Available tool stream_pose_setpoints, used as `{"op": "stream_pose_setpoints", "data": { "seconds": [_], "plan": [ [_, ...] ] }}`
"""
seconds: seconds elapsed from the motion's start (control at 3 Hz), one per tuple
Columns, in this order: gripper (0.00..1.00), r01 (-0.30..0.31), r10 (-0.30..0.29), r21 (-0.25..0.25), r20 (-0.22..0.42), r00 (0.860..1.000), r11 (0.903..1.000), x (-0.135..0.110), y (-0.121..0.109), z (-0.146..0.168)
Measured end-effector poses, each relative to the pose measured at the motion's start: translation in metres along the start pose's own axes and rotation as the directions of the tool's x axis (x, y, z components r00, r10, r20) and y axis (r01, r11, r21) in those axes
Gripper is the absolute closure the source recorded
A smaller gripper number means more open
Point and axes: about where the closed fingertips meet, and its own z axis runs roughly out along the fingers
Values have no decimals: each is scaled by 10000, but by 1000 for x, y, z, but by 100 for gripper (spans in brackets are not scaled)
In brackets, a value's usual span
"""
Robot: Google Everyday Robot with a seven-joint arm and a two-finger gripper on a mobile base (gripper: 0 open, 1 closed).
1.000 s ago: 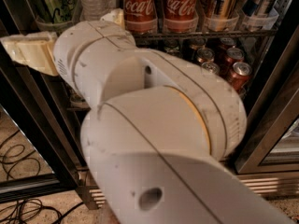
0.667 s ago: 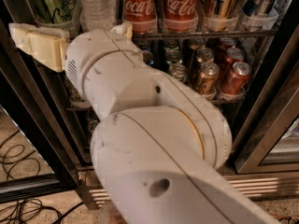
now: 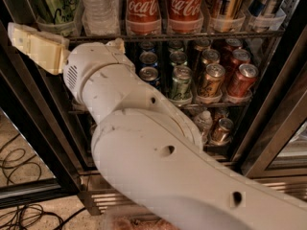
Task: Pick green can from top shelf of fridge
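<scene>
The green can [image 3: 48, 4], tall and pale green with black script, stands at the far left of the top shelf [image 3: 216, 34] in a clear bin; its top is cut off by the frame edge. My gripper [image 3: 33, 46] is a cream block at the left, just below and in front of the shelf's wire edge, right under the green can and apart from it. My white arm [image 3: 144, 143] fills the middle of the view and hides much of the lower racks. The fridge [image 3: 283, 109] has a black frame.
A clear water bottle [image 3: 98, 6] stands right of the green can, then two red Coca-Cola cans [image 3: 142, 8] and gold cans. Short cans [image 3: 211, 78] fill the rack below. Black cables [image 3: 19, 162] lie on the floor at the left. The steel base [image 3: 283, 186] is low right.
My arm has drawn down and away from the shelves, uncovering the short cans on the middle rack. My gripper has lowered slightly near the top shelf's edge under the green can.
</scene>
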Motion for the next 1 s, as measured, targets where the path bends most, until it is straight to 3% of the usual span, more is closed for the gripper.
{"op": "stream_pose_setpoints", "data": {
  "seconds": [0.33,0.67,1.0],
  "plan": [
    [0,3,-3,-1,-1,10000,10000,0,0,0],
    [0,529,-531,-209,-80,9986,9984,8,7,4],
    [0,1823,-1826,-106,-536,9817,9832,21,5,2]
  ]
}}
